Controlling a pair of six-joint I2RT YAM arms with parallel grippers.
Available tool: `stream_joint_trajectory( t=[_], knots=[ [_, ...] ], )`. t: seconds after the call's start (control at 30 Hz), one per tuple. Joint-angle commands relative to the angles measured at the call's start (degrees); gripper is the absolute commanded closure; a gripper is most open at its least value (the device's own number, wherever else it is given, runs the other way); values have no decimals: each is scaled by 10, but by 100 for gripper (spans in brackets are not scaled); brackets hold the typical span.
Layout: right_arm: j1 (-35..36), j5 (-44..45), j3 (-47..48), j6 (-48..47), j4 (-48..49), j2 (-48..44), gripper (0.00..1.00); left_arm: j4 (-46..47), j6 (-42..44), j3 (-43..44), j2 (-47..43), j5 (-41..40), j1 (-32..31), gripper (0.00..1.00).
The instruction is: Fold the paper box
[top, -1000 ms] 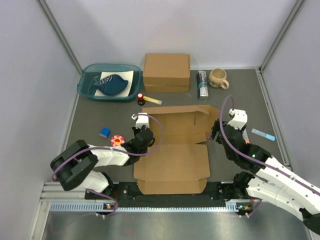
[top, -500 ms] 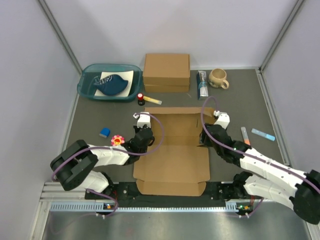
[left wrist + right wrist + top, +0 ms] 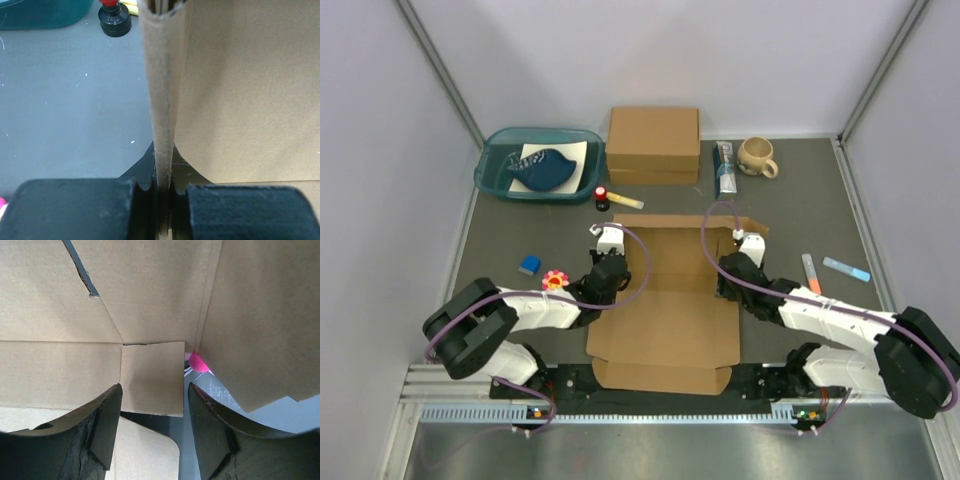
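Right arm has swung in from beyond the box's right edge, so you now have two grippers at the one paper box.
Your left gripper is pressed together on the raised left wall, pinching that flap upright. Your right gripper stands spread at the box's right side, with one small tab between its two fingers and no contact visible. The box lies mid-table, just ahead of the arm bases. Behind it sit one closed cardboard box, one mug and one teal tub.
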Motion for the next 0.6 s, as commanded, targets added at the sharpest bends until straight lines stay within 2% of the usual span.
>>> stream_joint_trajectory(
  t=[0.0, 0.17, 0.3, 0.4, 0.57],
  knots=[
    [-4, -8, 12, -4, 44, 21, 47, -11, 18, 13, 3, 10, -1, 100],
    [-5, -25, 7, -12, 68, -3, 57, -11, 21, 11, 4, 11, 0, 100],
    [-4, -45, 7, -22, 89, -14, 73, -11, 18, 14, 9, 16, -1, 100],
    [1, -61, 7, -27, 110, -10, 81, -9, 18, 16, 11, 18, -1, 100],
    [30, -73, 20, -54, 141, 16, 84, -9, 19, 19, 16, 24, -2, 100]
  ],
)
